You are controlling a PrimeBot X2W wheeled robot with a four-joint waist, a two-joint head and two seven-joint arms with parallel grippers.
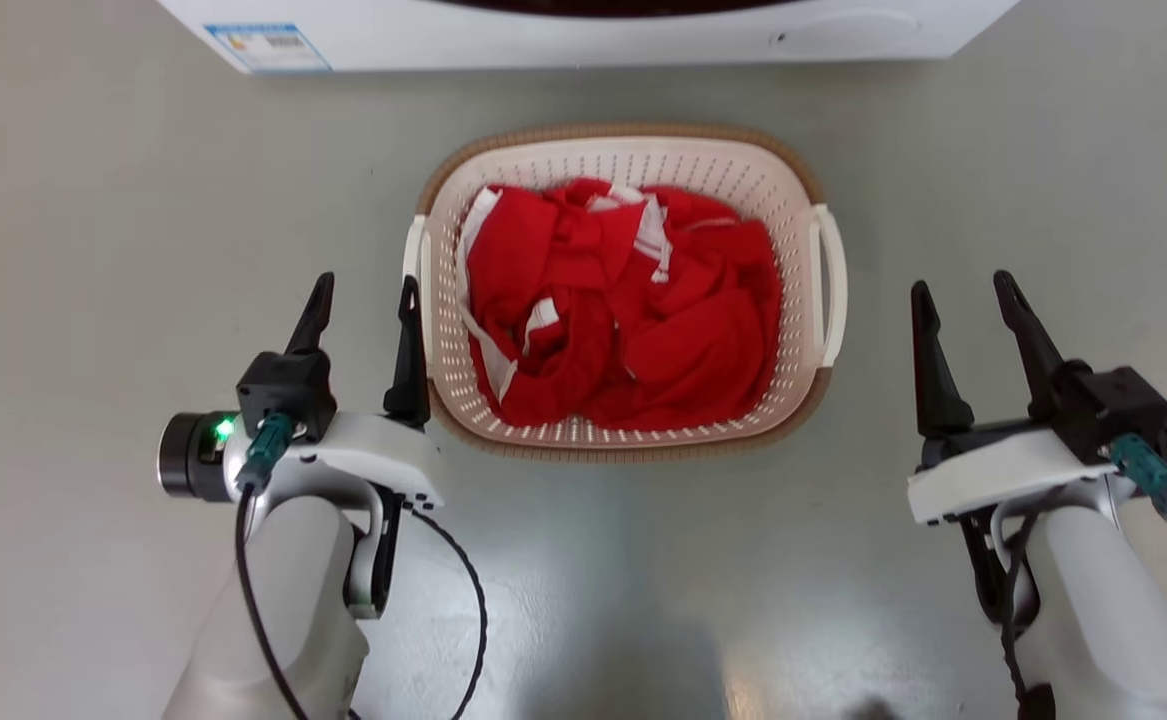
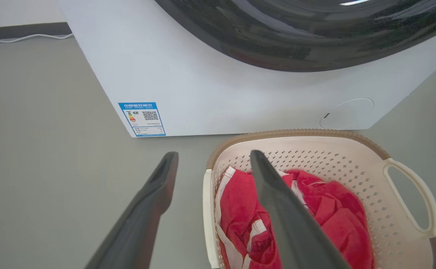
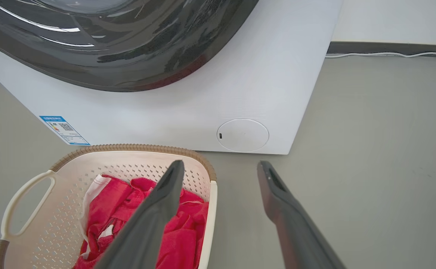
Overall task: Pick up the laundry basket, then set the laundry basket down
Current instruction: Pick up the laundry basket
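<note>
The laundry basket (image 1: 633,160) stands on the grey floor in front of me, cream and perforated, with a brown rim and a white handle on each side. Red and white clothes (image 1: 623,310) fill it. My left gripper (image 1: 366,285) is open beside the basket's left handle (image 1: 415,250), its inner finger right at that handle. In the left wrist view the left gripper (image 2: 214,155) frames the left edge of the basket (image 2: 315,158). My right gripper (image 1: 962,285) is open, a short way off the right handle (image 1: 833,290). The right wrist view has the right gripper (image 3: 220,164) over the edge of the basket (image 3: 128,164).
A white washer (image 1: 583,35) with a dark round door (image 2: 296,33) stands just behind the basket, a blue label (image 2: 143,118) at its lower corner. A pale cable (image 3: 389,55) runs along the baseboard. Bare floor lies to both sides and in front.
</note>
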